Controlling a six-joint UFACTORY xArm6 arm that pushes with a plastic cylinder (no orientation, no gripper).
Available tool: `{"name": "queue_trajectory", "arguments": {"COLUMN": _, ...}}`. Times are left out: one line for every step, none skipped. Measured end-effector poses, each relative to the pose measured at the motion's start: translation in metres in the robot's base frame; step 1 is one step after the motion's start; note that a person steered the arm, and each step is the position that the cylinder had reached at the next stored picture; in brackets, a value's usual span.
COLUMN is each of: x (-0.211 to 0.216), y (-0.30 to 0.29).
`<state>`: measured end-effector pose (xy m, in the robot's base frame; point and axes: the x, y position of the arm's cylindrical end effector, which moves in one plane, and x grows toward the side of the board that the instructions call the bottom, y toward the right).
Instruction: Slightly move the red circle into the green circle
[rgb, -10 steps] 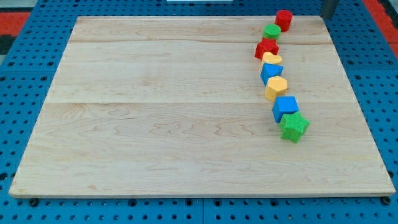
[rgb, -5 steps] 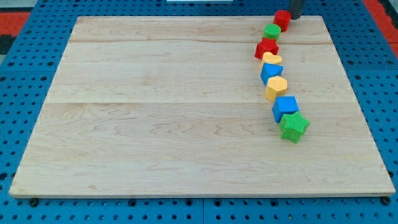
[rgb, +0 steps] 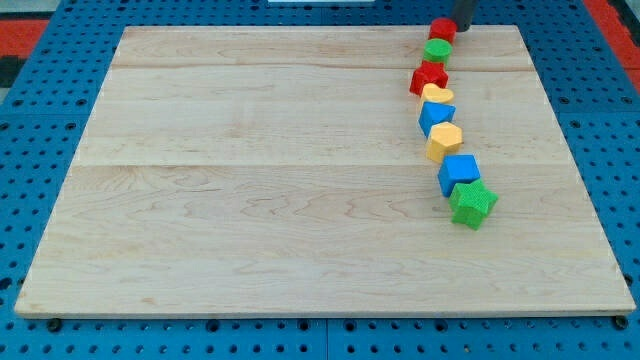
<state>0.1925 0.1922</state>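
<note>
The red circle (rgb: 442, 29) sits at the top right of the wooden board (rgb: 250, 180), touching the upper side of the green circle (rgb: 436, 50) just below it. My tip (rgb: 463, 27) is at the view's top edge, right against the red circle's right side. Only the rod's lowest part shows; the rest is cut off by the frame.
Below the green circle a chain of blocks runs down the board's right side: a red star-like block (rgb: 429, 77), a yellow block (rgb: 437, 95), a blue block (rgb: 436, 117), a yellow hexagon (rgb: 445, 141), a blue cube (rgb: 459, 173), a green star (rgb: 472, 203).
My tip came in from the top right and pushed the red circle left and slightly down, until it rests against the green circle. The other blocks stayed put.
</note>
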Motion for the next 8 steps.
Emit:
{"name": "queue_trajectory", "arguments": {"x": 0.000, "y": -0.005}}
{"name": "queue_trajectory", "arguments": {"x": 0.000, "y": -0.006}}
{"name": "queue_trajectory", "arguments": {"x": -0.001, "y": -0.013}}
{"name": "queue_trajectory", "arguments": {"x": -0.001, "y": -0.028}}
{"name": "queue_trajectory", "arguments": {"x": -0.001, "y": -0.052}}
{"name": "queue_trajectory", "arguments": {"x": -0.001, "y": -0.063}}
{"name": "queue_trajectory", "arguments": {"x": 0.000, "y": -0.087}}
{"name": "queue_trajectory", "arguments": {"x": 0.000, "y": -0.130}}
